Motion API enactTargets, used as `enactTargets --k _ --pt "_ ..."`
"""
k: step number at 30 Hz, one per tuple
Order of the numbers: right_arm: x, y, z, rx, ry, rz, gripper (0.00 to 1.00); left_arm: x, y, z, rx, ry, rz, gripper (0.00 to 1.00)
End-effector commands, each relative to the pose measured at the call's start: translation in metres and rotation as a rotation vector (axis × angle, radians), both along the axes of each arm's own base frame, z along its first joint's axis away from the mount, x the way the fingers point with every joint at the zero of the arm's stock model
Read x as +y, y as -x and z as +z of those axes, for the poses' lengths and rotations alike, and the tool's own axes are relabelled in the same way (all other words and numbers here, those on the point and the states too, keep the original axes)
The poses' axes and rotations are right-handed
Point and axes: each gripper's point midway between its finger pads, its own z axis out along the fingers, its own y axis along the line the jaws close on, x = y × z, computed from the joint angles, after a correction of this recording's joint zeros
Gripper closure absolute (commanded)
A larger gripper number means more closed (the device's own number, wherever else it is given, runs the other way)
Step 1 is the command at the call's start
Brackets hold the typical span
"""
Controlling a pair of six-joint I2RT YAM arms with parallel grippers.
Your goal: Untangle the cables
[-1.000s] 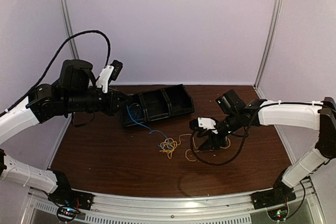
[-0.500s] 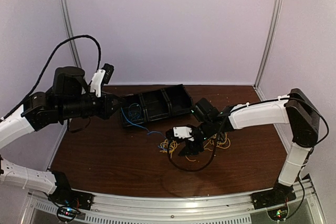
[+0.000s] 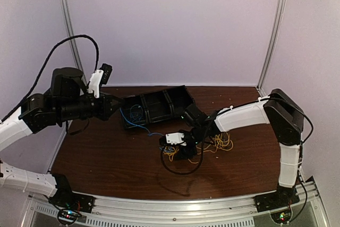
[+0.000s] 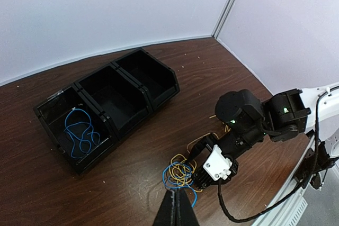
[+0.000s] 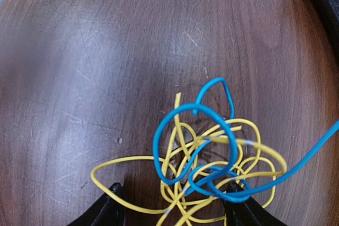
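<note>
Tabletop [image 3: 106, 158]: dark wood grain | walls [image 3: 175, 25]: pale lilac | cables [image 4: 180, 173]: tangled mid-table

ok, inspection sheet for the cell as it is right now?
Surface: dark brown wooden table, finely scratched.
Job's things: yellow-and-blue wire tangle on the table; loose yellow wire bundle to its right; blue wire loop in an end compartment of the black three-compartment plastic tray.
Clutter: nothing seen.
Grippers: left gripper fingers shut, blue wire held in them; right gripper open, fingers either side of the tangle.
Cables: thick black robot cable looped in the air by the right wrist; another arcing above the left arm.
Surroundings: pale lilac walls, metal corner uprights.
</note>
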Motion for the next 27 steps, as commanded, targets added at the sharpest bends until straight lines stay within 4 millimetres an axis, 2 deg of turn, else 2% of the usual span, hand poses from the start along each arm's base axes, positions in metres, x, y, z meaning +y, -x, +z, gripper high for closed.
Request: enactTargets --k 1,3,7,10,12,14,16,18,20,23,25,27 --pt "0.0 -0.004 -0.009 -0.016 0.023 -0.001 0.37 0.01 0.001 0.021 -0.058 0.021 0.027 1.0" --pt "0.0 -0.002 -0.013 0.002 0.027 0.0 0.47 0.013 0.001 0.023 -0.062 0.02 0.038 1.0" --pt "-0.003 0.002 -0.016 0.026 0.029 -0.005 0.82 0.017 0.0 0.027 -0.076 0.011 0.053 1.0" --pt "-0.012 0.002 -0.017 0.033 0.034 -0.028 0.95 0.023 -0.004 0.036 -0.098 -0.018 0.077 1.0" --pt "-0.026 -0.002 -0.017 0.042 0.042 -0.056 0.99 0.031 -0.007 0.049 -0.124 -0.041 0.112 1.0" --pt "-0.044 -0.01 -0.018 0.049 0.052 -0.098 1.0 0.045 -0.009 0.071 -0.165 -0.062 0.162 1.0" --pt "-0.058 -0.014 -0.006 0.07 0.051 -0.117 1.0 0.066 -0.01 0.102 -0.22 -0.067 0.244 1.0" --pt "-0.071 -0.021 0.007 0.058 0.031 -0.153 1.0 0.09 -0.006 0.143 -0.298 -0.029 0.32 1.0" --pt "-0.091 -0.026 0.011 0.046 0.043 -0.19 1.0 0.11 0.003 0.188 -0.379 0.028 0.362 1.0" --pt "-0.129 -0.032 0.004 0.06 0.103 -0.244 1.0 0.137 0.017 0.242 -0.465 0.09 0.413 1.0" --pt "-0.155 -0.039 0.003 0.067 0.116 -0.293 1.0 0.144 0.021 0.26 -0.498 0.101 0.423 1.0" --pt "-0.177 -0.045 0.005 0.063 0.123 -0.337 1.0 0.139 0.018 0.261 -0.501 0.08 0.413 1.0"
